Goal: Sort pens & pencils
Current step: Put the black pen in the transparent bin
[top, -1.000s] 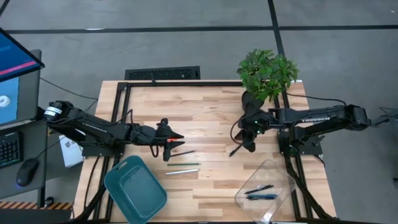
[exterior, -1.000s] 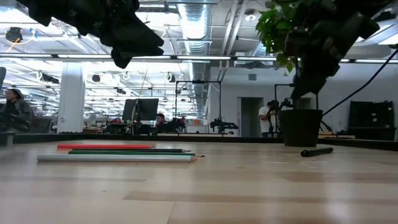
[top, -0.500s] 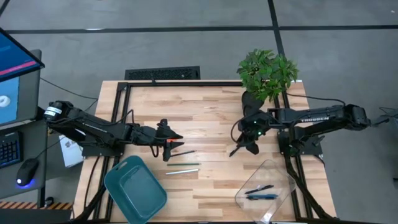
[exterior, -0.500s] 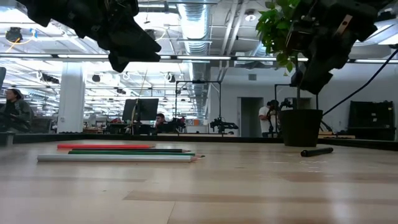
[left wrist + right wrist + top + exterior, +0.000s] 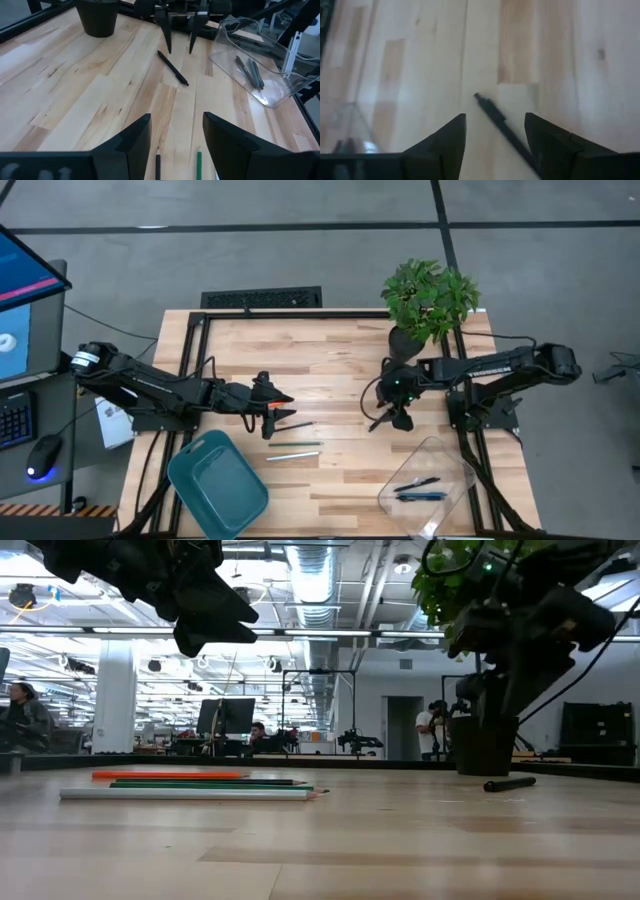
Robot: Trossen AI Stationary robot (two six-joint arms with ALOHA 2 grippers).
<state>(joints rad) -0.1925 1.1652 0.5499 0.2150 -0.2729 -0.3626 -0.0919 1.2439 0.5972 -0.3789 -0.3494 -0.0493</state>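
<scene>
One black pen (image 5: 506, 131) lies flat on the wood right of middle, and my right gripper (image 5: 495, 116) hangs open above it, a finger on each side, touching nothing. The same pen (image 5: 378, 423) shows in the high view beside that gripper (image 5: 393, 421). Several pencils lie flat side by side left of middle: an orange one (image 5: 165, 776), a green one (image 5: 210, 783) and a pale one (image 5: 185, 794). My left gripper (image 5: 176, 116) is open above their ends, clear of them. Two more pens (image 5: 418, 488) lie in the clear tray (image 5: 460, 470).
A teal tray (image 5: 215, 480) sits at the near left, close to the pencils. A potted plant (image 5: 428, 300) stands at the far right, just behind my right arm. Bare wood lies between the pencils and the pen.
My right gripper has come down and a little toward the table's near edge, over the black pen. The pen and the pencils have stayed where they lay.
</scene>
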